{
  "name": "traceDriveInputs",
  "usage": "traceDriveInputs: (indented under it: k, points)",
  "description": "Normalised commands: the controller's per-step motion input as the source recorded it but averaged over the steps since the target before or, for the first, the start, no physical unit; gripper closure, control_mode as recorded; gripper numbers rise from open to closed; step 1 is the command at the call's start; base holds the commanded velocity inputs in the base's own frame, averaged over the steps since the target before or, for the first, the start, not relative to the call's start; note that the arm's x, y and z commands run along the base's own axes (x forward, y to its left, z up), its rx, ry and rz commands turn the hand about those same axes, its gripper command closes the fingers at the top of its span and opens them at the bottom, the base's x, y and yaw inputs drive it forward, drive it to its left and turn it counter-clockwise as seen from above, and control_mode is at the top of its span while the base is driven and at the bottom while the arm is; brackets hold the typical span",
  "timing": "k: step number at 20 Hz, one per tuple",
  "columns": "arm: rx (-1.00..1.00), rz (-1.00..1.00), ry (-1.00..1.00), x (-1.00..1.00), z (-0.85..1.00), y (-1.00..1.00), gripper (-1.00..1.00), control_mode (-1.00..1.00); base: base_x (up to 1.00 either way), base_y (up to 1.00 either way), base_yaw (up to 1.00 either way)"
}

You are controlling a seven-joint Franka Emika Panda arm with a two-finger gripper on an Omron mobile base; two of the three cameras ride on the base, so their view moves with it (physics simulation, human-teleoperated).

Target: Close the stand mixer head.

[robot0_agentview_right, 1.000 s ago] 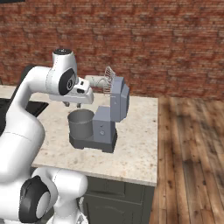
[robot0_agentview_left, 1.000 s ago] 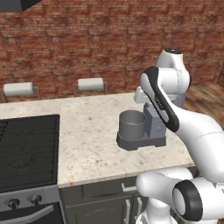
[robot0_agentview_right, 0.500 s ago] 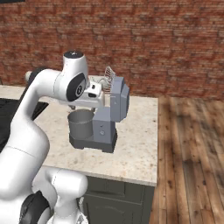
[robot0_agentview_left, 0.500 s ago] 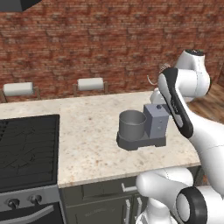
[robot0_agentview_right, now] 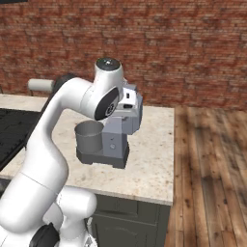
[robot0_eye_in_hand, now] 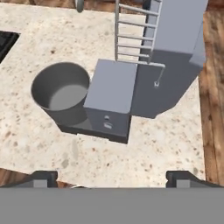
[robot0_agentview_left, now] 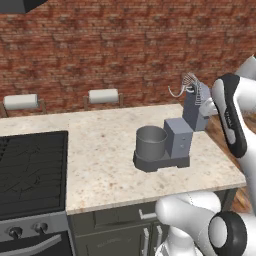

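The stand mixer head (robot0_agentview_left: 196,106) stands tipped back and up on its hinge, its long axis rising steeply from the column (robot0_agentview_left: 178,138) — the wire whisk (robot0_agentview_left: 186,85) pokes out at the top, well clear of the bowl (robot0_agentview_left: 151,140). From where the gripper (robot0_eye_in_hand: 111,177) hangs, the head lies ahead: in the hand view its slate-grey block (robot0_eye_in_hand: 175,52) runs away from the camera toward the upper right, with the whisk's wires (robot0_eye_in_hand: 133,33) laid along its near face and the bowl (robot0_eye_in_hand: 61,89) off to the left. The two dark fingertips (robot0_eye_in_hand: 41,177) sit wide apart at the bottom of that view, nothing between them — the pincer is spread and empty.

In the right base view the white arm curls over the mixer, and its wrist sits against the upper part of the head (robot0_agentview_right: 132,113), though I cannot tell whether anything is truly touching there.

To my eye the head has to swing forward and down toward the bowl, pivoting at the top of the column. So the push would best land on the raised far end, on the back side away from the bowl, and drive toward the bowl. The pincer seems placed beside that end, not yet behind it.
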Motion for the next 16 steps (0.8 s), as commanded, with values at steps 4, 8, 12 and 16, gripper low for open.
traceDriveInputs:
  k: [4,8,12,16]
  points:
    - [0.03,0.18,-0.11,0.17,0.20,-0.47,-1.00,-1.00,0.00,0.00,0.00]
    - [0.04,0.28,-0.13,0.42,0.05,-0.27,-1.00,-1.00,0.00,0.00,0.00]
    - [0.06,0.35,-0.15,0.70,0.00,-0.08,-1.00,-1.00,0.00,0.00,0.00]
    - [0.07,0.39,-0.19,0.75,0.00,0.00,-1.00,-1.00,0.00,0.00,0.00]
